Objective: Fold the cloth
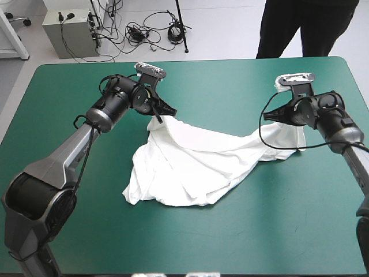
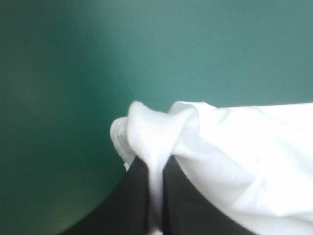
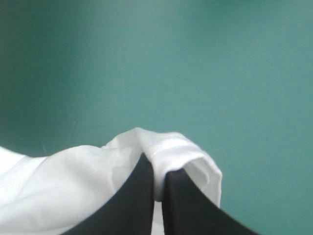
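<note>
Left gripper [image 1: 157, 119], at about ten o'clock from the middle of the teal-green tabletop [image 1: 230, 81], is pinched almost closed on a bunched corner of the white T-shirt [image 1: 196, 164], with a fold of cloth squeezed up in its grip. Right gripper [image 1: 272, 115], out at roughly three o'clock, is likewise nipped tight on what seems to be a hemmed edge, perhaps a sleeve. Between the two the T-shirt stretches in a loose band, its bulk rumpled on the tabletop around the centre and trailing toward seven o'clock.
</note>
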